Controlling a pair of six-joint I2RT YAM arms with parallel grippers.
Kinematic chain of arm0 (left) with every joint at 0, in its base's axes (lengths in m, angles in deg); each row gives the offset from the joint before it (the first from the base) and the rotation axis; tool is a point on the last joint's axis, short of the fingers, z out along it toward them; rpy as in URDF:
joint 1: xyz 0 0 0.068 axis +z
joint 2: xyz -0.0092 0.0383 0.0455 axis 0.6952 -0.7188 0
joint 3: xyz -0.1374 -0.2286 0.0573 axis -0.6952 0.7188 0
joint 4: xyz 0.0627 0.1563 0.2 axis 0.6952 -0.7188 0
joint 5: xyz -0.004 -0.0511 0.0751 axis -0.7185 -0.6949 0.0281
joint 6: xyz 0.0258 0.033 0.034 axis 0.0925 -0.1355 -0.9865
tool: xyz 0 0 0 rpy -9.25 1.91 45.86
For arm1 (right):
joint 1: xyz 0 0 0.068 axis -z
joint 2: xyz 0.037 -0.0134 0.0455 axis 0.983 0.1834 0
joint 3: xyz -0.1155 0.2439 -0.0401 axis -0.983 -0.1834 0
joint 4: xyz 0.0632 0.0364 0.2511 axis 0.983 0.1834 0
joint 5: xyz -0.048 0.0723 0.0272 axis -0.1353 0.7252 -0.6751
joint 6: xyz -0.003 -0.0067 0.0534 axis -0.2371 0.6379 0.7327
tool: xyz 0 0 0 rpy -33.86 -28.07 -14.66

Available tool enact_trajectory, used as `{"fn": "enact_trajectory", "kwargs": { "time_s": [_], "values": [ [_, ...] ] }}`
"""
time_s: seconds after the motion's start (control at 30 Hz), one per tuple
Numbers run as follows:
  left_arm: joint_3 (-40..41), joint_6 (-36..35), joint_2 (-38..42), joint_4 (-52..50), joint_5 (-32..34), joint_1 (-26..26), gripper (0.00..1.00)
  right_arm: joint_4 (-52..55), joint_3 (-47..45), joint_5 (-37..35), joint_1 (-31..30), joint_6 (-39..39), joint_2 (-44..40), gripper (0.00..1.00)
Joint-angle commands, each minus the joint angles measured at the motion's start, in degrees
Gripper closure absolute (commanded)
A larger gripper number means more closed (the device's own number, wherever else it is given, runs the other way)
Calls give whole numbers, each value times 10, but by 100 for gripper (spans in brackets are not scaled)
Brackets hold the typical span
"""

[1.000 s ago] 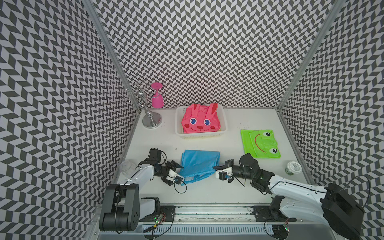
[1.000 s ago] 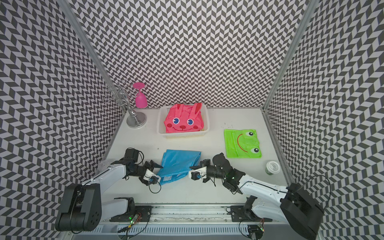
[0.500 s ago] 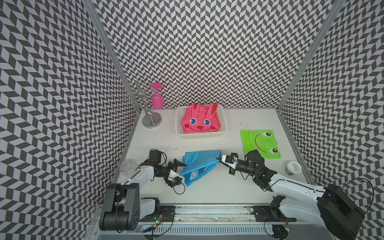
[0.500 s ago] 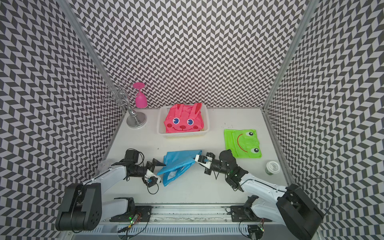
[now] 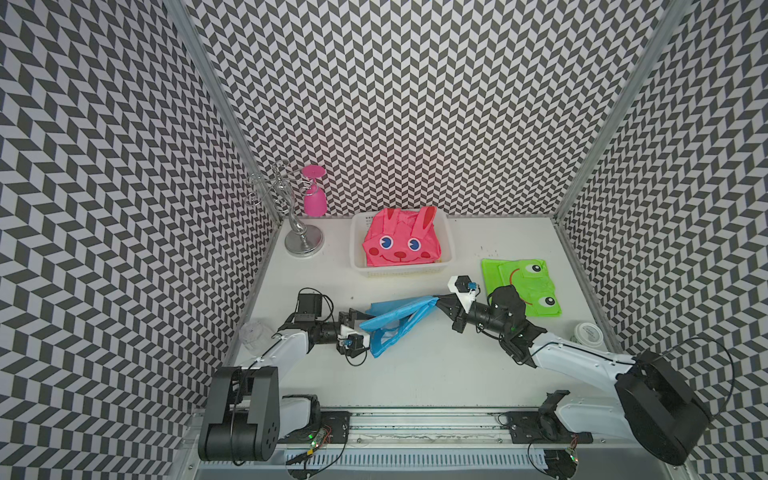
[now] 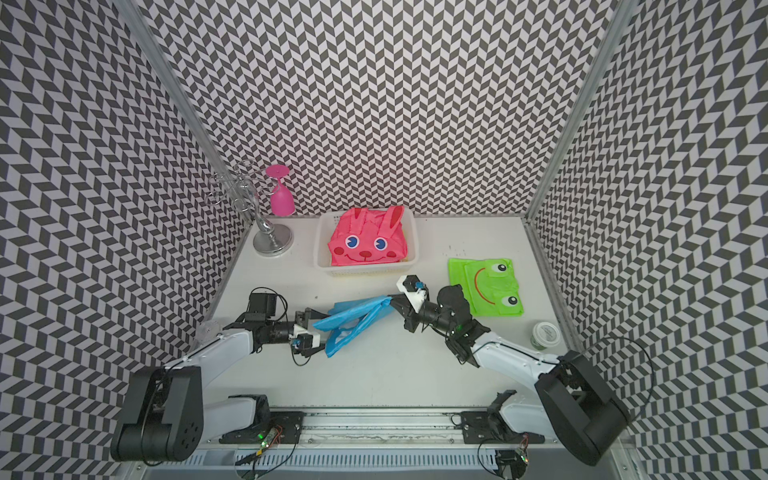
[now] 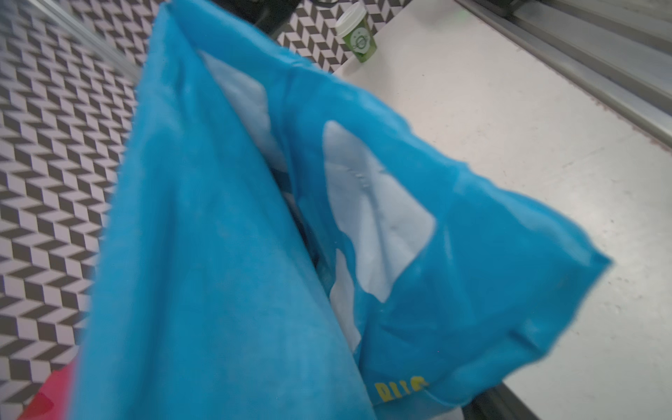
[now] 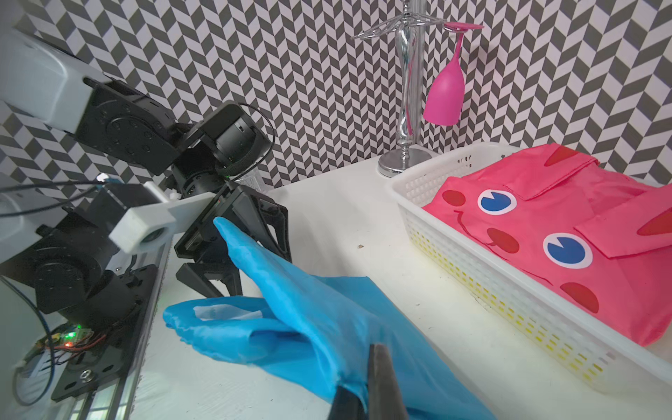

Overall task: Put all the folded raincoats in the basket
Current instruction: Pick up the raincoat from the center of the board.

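Note:
The blue raincoat [image 5: 395, 320] [image 6: 353, 320] hangs stretched between my two grippers above the table, loosely bunched, with its lower fold drooping. My right gripper [image 5: 436, 305] [image 8: 363, 382] is shut on its right edge. My left gripper [image 5: 360, 330] [image 8: 251, 274] stands open at its left end, jaws apart with a corner of the blue cloth between them. Blue raincoat [image 7: 218, 254] fills the left wrist view and hides those jaws. The white perforated basket [image 5: 401, 272] [image 8: 418, 182] sits just behind, holding a pink rabbit raincoat [image 5: 399, 245].
A green frog raincoat [image 5: 523, 286] lies flat at the right, partly under my right arm. A green-and-white cup [image 5: 588, 332] stands near the right wall. A chrome glass rack [image 5: 301, 232] with a pink glass [image 5: 313, 199] is at the back left. A clear glass [image 5: 253, 334] sits at the left edge.
The blue raincoat hung lower a second ago. My right gripper has since lifted its edge up and back, pulling it taut. The left jaws narrowed a little.

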Motion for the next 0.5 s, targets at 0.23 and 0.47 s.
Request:
{"fn": "enact_trajectory", "kwargs": {
  "time_s": [0.23, 0.47],
  "values": [
    [-118, 141, 3, -62, -59, -1, 81, -61, 11, 16, 13, 33, -4, 100],
    [-194, 139, -11, -143, -49, 11, 100, -29, 33, 37, 30, 58, -32, 100]
  ]
}}
